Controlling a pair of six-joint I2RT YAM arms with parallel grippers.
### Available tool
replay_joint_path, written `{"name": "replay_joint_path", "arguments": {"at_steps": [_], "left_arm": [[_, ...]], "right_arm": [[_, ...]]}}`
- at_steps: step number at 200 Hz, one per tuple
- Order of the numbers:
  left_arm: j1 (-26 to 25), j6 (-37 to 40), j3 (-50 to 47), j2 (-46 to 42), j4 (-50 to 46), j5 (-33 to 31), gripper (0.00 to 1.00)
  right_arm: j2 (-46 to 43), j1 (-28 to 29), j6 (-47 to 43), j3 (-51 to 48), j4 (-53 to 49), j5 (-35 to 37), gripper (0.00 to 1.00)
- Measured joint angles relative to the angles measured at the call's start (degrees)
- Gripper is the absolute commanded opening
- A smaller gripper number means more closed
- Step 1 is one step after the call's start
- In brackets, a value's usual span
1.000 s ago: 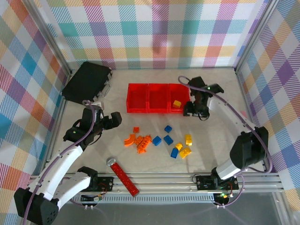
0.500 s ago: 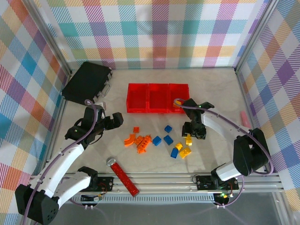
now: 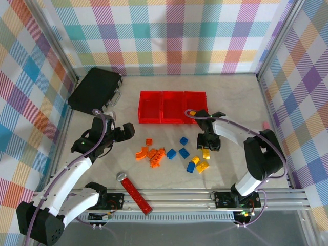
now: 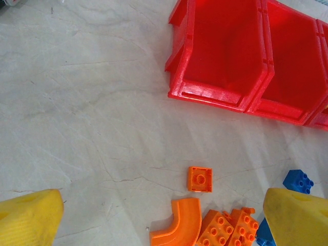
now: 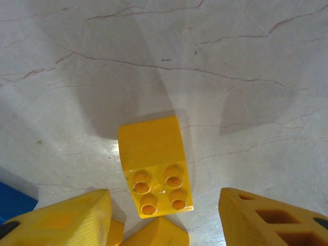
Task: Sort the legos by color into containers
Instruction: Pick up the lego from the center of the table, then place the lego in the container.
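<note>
The three joined red bins (image 3: 172, 107) stand at the table's middle back, and two of them (image 4: 225, 51) look bare inside in the left wrist view. In front lie the legos: an orange cluster (image 3: 152, 154), blue bricks (image 3: 184, 140) and yellow ones (image 3: 202, 166). My right gripper (image 3: 209, 146) hangs low and open over a yellow four-stud brick (image 5: 155, 166), which lies on the table between its fingers (image 5: 61, 220), untouched. My left gripper (image 3: 125, 132) is open left of the pile, above a curved orange piece (image 4: 177, 228) and an orange square plate (image 4: 200, 179).
A flat black case (image 3: 96, 88) lies at the back left. The long red studded bar (image 3: 136, 192) with a silver end rests near the front rail. A small pink object (image 3: 265, 124) sits by the right wall. Bare table lies left of the bins.
My right gripper has come from over the right bin down to the yellow bricks in front of it. The left arm has barely moved.
</note>
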Motion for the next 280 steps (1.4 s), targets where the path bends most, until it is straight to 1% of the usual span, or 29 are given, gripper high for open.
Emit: {"name": "replay_joint_path", "arguments": {"at_steps": [38, 60, 93, 117, 142, 165, 184, 199, 218, 234, 280], "left_arm": [[-0.22, 0.0, 0.0, 0.0, 0.0, -0.15, 1.0], [-0.37, 0.0, 0.0, 0.0, -0.02, -0.15, 1.0], [-0.42, 0.0, 0.0, 0.0, -0.04, -0.17, 1.0], [-0.42, 0.0, 0.0, 0.0, -0.09, -0.2, 1.0], [-0.44, 0.0, 0.0, 0.0, -0.17, -0.44, 1.0], [-0.44, 0.0, 0.0, 0.0, -0.17, -0.66, 1.0], [-0.44, 0.02, 0.0, 0.11, -0.17, -0.66, 1.0], [-0.44, 0.02, 0.0, 0.26, -0.17, -0.66, 1.0], [-0.44, 0.04, 0.0, 0.46, -0.22, -0.81, 1.0], [-0.44, 0.04, 0.0, 0.42, -0.22, -1.16, 1.0], [-0.44, 0.04, 0.0, 0.44, -0.26, -1.51, 1.0]], "right_arm": [[1.86, 0.0, -0.2, -0.83, 1.22, 0.26, 0.54], [3.1, 0.0, -0.68, -1.55, 2.14, 0.15, 0.5], [4.5, 0.0, -1.66, -1.77, 3.23, 0.0, 0.37], [4.59, 0.0, -2.05, -1.27, 2.82, 0.0, 0.24], [4.57, 0.0, -2.97, 0.87, 0.83, 0.2, 0.21], [4.48, 0.0, -4.15, 8.39, -2.43, 1.27, 0.2], [4.87, -0.07, -6.21, 19.12, -4.59, 2.64, 0.2], [7.02, -0.39, -8.31, 29.11, -5.2, 3.43, 0.2], [12.35, -1.14, -11.23, 40.74, -5.77, 4.28, 0.2], [17.84, -2.27, -13.66, 47.89, -5.92, 4.31, 0.2], [31.54, -6.12, -19.67, 60.15, -6.97, 4.46, 0.2]]}}
